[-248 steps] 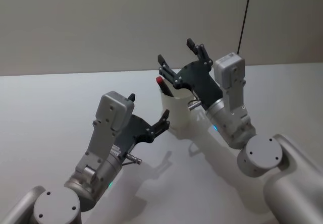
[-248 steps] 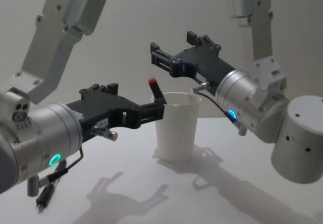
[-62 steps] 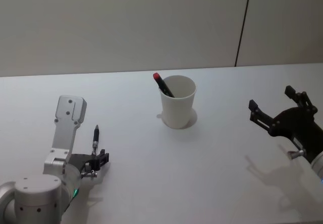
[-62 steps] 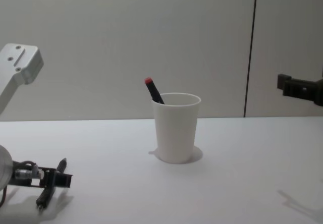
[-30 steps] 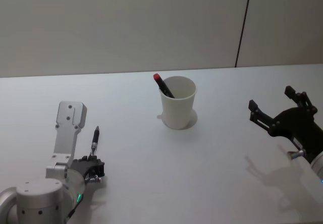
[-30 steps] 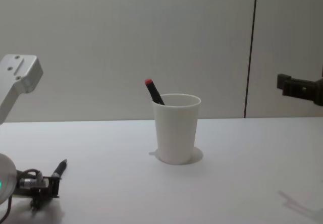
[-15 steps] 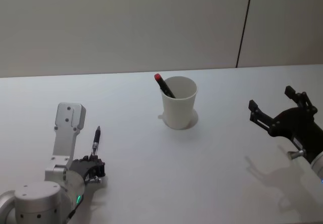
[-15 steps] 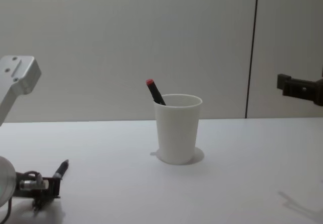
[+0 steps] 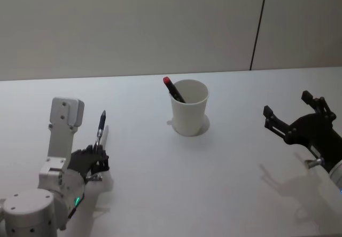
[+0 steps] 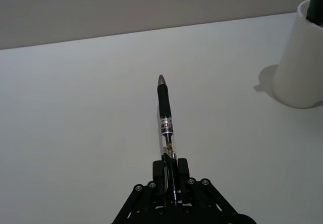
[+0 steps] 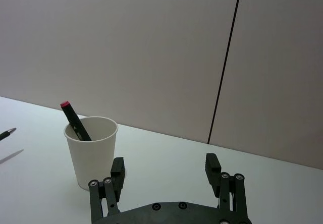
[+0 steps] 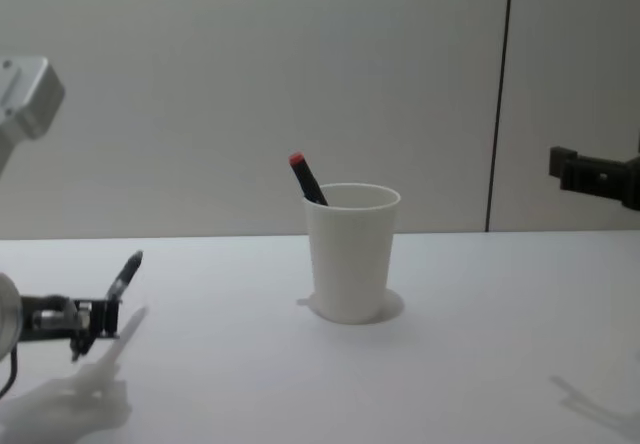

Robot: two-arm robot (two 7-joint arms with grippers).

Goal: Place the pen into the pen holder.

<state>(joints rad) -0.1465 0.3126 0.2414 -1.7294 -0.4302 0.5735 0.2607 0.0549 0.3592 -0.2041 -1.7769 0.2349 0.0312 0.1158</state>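
Observation:
The pen (image 9: 173, 91), a black marker with a red end, stands tilted inside the pen holder (image 9: 189, 114), a plain white paper cup at mid-table; both also show in the chest view as pen (image 12: 305, 179) and cup (image 12: 352, 254). My left gripper (image 9: 95, 159) hangs low at the near left, shut on a thin ballpoint (image 10: 164, 113) with a black grip and a clear barrel, tip pointing up and away. My right gripper (image 9: 287, 104) stays open at the far right, well apart from the cup (image 11: 91, 153).
The white table (image 9: 224, 173) runs back to a grey wall with a dark vertical seam (image 9: 258, 26). Wide bare tabletop lies between each gripper and the cup. The ballpoint's tip (image 11: 6, 133) shows at the right wrist view's edge.
My left gripper has lifted off the table with the ballpoint and tipped it upward. The right arm, the marker and the cup have stayed put over the last second.

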